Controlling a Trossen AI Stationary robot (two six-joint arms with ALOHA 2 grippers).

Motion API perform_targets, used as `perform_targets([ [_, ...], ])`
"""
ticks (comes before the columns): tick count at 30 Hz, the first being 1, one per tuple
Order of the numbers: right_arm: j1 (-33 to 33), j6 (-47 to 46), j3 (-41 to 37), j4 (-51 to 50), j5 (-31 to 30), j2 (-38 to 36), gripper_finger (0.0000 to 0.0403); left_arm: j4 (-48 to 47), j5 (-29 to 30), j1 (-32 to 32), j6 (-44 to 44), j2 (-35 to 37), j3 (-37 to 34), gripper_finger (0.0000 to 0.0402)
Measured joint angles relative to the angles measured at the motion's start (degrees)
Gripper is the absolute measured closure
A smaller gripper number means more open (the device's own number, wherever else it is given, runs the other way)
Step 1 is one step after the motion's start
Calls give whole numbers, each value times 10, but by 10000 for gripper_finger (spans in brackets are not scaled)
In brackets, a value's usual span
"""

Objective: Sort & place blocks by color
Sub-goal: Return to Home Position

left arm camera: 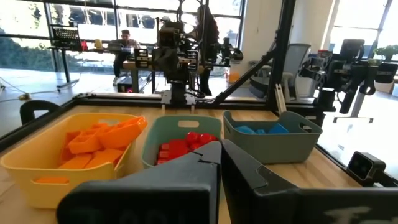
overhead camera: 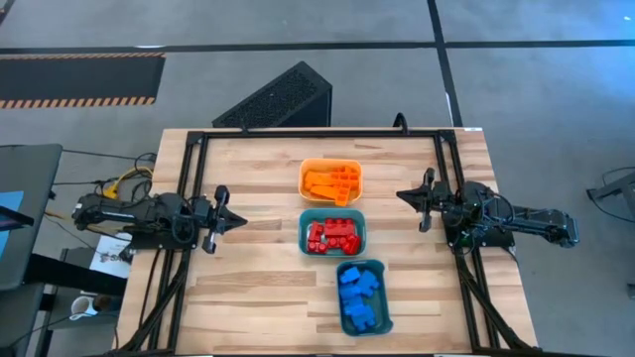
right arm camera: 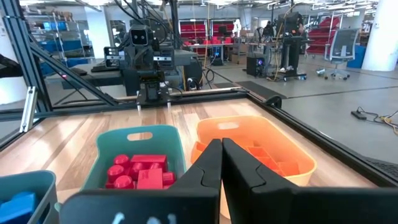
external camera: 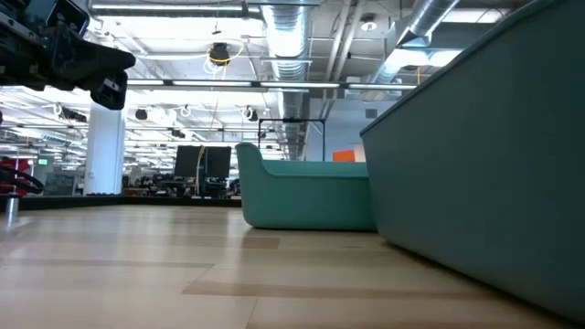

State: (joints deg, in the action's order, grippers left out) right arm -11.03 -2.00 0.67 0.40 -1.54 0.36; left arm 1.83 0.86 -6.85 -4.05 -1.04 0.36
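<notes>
Blocks (overhead camera: pixel 332 235) lie sorted in three bins (overhead camera: pixel 363 238); left gripper (overhead camera: pixel 240 221), right gripper (overhead camera: pixel 401 195) flank them, fingers (left arm camera: pixel 174 186) apparently closed.

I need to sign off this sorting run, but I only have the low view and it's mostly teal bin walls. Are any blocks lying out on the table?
Observer: None that I can see. In the high view the table shows only bare wood around the bins.
Operator: Is each colour on its own?
Observer: Yes. The orange blocks are in the orange bin, the red blocks in the middle teal bin, and the blue blocks in the end teal bin.
Operator: Where are the arms?
Observer: One sits on each side of the bin row. The left gripper and right gripper are both shut, holding nothing and pointing at the bins.
</notes>
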Motion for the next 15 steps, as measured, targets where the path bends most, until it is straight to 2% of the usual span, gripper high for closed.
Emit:
perform_targets([
  [15,0,0,0,0,0,0,376,0,0,0,-1,0,0,401],
])
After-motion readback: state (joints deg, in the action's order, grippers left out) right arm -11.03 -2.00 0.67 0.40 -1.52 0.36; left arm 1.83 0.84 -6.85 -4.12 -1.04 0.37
